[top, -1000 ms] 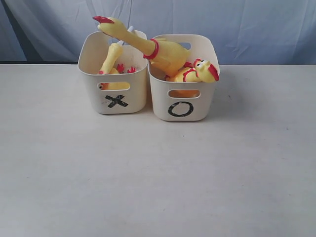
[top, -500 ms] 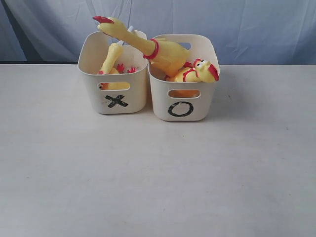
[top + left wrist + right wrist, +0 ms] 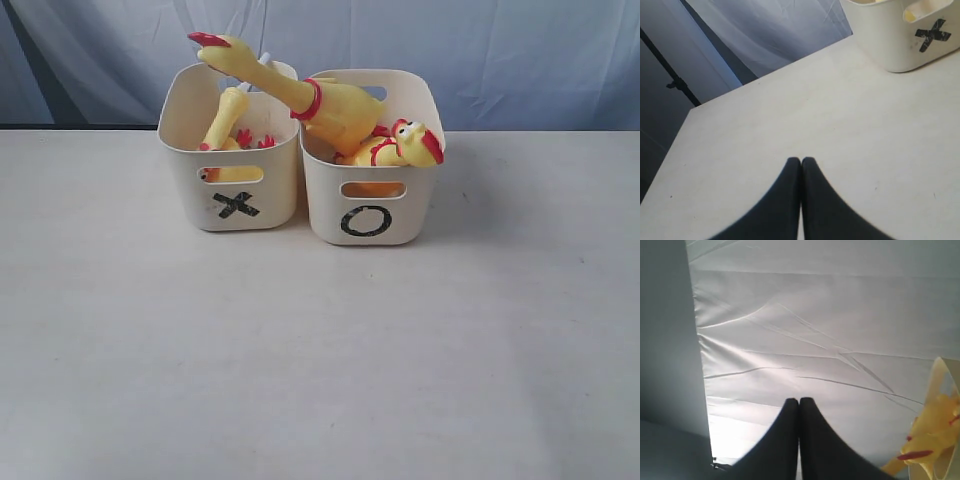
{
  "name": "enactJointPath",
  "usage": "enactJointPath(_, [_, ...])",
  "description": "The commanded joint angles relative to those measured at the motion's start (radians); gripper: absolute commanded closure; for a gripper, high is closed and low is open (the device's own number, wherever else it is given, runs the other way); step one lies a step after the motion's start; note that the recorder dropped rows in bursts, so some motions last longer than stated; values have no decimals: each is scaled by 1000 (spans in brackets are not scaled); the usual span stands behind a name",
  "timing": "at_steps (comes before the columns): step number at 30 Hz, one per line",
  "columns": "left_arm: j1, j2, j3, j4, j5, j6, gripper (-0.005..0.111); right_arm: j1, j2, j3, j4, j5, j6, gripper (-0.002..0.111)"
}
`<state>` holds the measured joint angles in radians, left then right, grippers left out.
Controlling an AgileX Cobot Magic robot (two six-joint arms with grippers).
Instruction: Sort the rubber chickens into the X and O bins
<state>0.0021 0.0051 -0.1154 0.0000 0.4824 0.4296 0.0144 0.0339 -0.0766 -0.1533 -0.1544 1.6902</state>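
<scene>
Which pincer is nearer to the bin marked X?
Probably the left. Left pincer: above the table, X bin just ahead. Right pincer: facing the curtain, no X in view.

rubber chickens (image 3: 335,108): yellow bodies, red combs, feet, neck bands. x bin (image 3: 182,195): cream, marked with black x. o bin (image 3: 322,205): cream, marked with black o. table (image 3: 320,360): pale beige, plain. backdrop sheet (image 3: 520,60): pale blue-grey. left gripper (image 3: 801,161), right gripper (image 3: 799,401): black.
</scene>
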Motion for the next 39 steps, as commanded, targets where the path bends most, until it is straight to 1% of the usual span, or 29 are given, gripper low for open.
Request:
enactJointPath(1, [5,-5,16,-7,-4,-1,107,-3,-34,77,33,-4,-4,108])
enactJointPath(2, [5,-5,18,-7,-8,-1,107,-3,-34,77,33,-4,-4,108])
enactJointPath(9, [5,-5,92,0,-12,-1,107,-3,-34,77,33,241,-4,108])
enactJointPath(16, [5,-5,114,0,-86,-3,107,-3,-34,77,31,423,-4,108])
enactJointPath(18, [5,-5,115,0,-125,-3,107,-3,-34,77,28,434,-4,108])
enactJointPath(21, [5,-5,115,0,-279,-3,107,-3,-34,77,28,434,-4,108])
enactJointPath(24, [5,-5,115,0,-345,-3,107,-3,-34,77,23,434,-4,108])
enactJointPath(39, [5,-5,115,0,-350,-3,107,-3,-34,77,21,433,-4,108])
